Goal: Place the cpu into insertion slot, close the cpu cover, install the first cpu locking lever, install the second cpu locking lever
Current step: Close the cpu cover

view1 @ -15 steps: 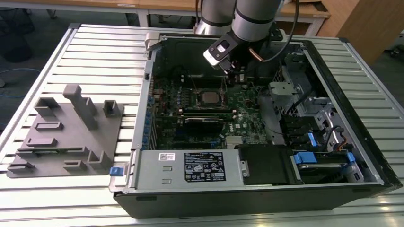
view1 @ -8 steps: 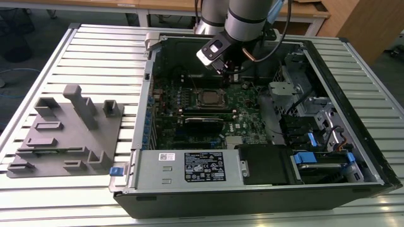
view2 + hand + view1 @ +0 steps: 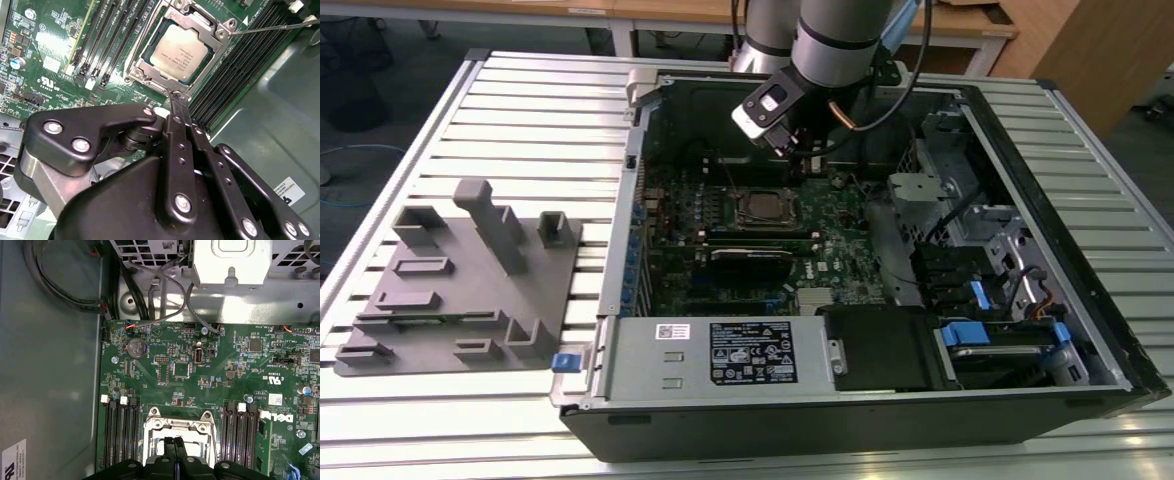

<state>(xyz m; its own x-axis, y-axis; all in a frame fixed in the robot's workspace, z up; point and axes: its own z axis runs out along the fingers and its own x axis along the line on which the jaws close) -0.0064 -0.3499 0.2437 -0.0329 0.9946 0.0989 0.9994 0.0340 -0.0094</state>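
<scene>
**In the Open Case: Closed Gripper at the Socket Edge**

Inside the open computer case (image 3: pixel 854 430), low over the green motherboard (image 3: pixel 841 215) and close to the insertion slot (image 3: pixel 767 209): the gripper (image 3: pixel 175 99) on the end of the arm (image 3: pixel 834 40). Closed, with the two slim fingers (image 3: pixel 181 145) pressed together and nothing seen between them. Tips just beside one edge of the socket frame in both wrist views; touching or apart, cannot tell.

Within the slot, in the second wrist view: the cpu (image 3: pixel 182 52), lying flat, dull silver top facing up. Around its edges, the cpu cover (image 3: pixel 196 20), down flat on the socket, with the cut-out centre leaving the chip's top bare. From one socket corner, a thin lever rod (image 3: pixel 272 27) reaching out across the black memory slots (image 3: pixel 240 75); latched or not, cannot tell.

Farther up the board in the first wrist view: a round coin battery (image 3: pixel 134 347) and grey cables (image 3: pixel 187 300).

Outside the case, on the slatted metal table (image 3: pixel 520 110), toward the exterior view's left: a grey fixture block (image 3: pixel 454 290) with upright posts and pockets.
</scene>
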